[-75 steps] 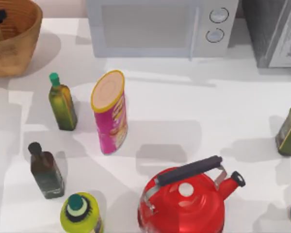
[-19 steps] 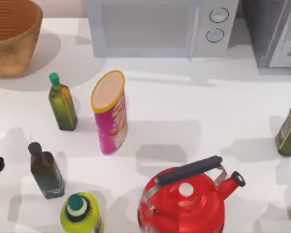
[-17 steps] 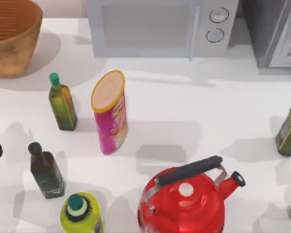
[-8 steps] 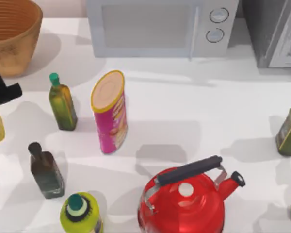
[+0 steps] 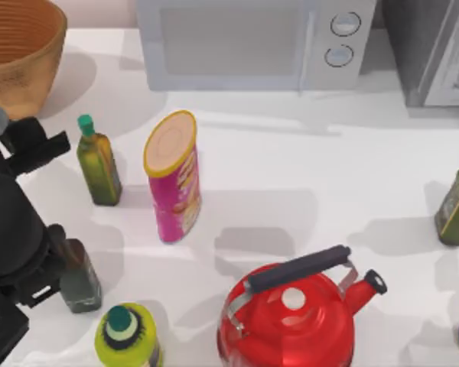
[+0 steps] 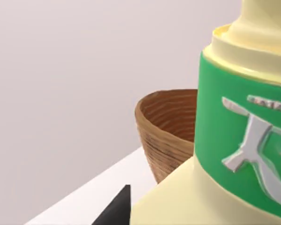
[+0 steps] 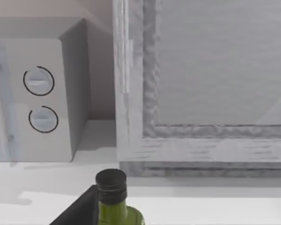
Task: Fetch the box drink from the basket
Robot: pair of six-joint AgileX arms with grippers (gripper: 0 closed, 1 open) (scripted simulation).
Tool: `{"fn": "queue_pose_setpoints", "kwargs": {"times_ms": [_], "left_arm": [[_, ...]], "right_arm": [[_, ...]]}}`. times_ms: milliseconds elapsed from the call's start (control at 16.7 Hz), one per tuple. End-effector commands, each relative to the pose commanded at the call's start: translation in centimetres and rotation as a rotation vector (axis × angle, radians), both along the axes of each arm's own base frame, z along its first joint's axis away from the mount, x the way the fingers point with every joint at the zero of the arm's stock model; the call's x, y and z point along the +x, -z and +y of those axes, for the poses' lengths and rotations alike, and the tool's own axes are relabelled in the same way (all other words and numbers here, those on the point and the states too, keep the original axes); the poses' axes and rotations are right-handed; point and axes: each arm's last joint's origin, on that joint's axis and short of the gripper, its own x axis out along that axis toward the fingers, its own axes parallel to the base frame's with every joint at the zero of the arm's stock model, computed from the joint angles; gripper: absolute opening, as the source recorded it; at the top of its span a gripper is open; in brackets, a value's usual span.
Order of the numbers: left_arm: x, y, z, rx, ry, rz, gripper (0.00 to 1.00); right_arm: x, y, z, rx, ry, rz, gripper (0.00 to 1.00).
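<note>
At the white counter (image 5: 306, 176)'s left edge, the left gripper (image 5: 30, 149) is near the wicker basket (image 5: 19, 53). It is clamped on the cream box drink (image 6: 225, 154), green label with a silver character. Grey microwave (image 5: 252, 42) at the back.

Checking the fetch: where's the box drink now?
Out of the basket: the box drink sits close before the left wrist camera, basket behind it, with the left arm at the table's left edge.

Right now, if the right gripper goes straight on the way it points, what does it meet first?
Most likely the green bottle with the black cap, standing close ahead. Behind it is the grey cabinet. Depth is unclear, so this is a judgement.
</note>
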Motion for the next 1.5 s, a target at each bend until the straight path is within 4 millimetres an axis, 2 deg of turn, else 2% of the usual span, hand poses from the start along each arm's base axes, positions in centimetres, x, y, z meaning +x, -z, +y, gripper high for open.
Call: {"fn": "queue_pose_setpoints", "kwargs": {"times_ms": [420, 1020, 1320, 1500], "left_arm": [[0.2, 0.4, 0.1, 0.003, -0.014, 0.006, 0.00], [3.4, 4.7, 2.2, 0.000, -0.010, 0.002, 0.00], [3.5, 5.0, 2.4, 0.000, -0.007, 0.002, 0.00], [3.5, 5.0, 2.4, 0.000, -0.007, 0.002, 0.23]], "right_arm": [[0.0, 0.0, 0.0, 0.000, 0.000, 0.000, 1.00], [0.0, 0.0, 0.0, 0.000, 0.000, 0.000, 1.00], [0.0, 0.0, 0.0, 0.000, 0.000, 0.000, 1.00], [0.0, 0.0, 0.0, 0.000, 0.000, 0.000, 1.00]]}}
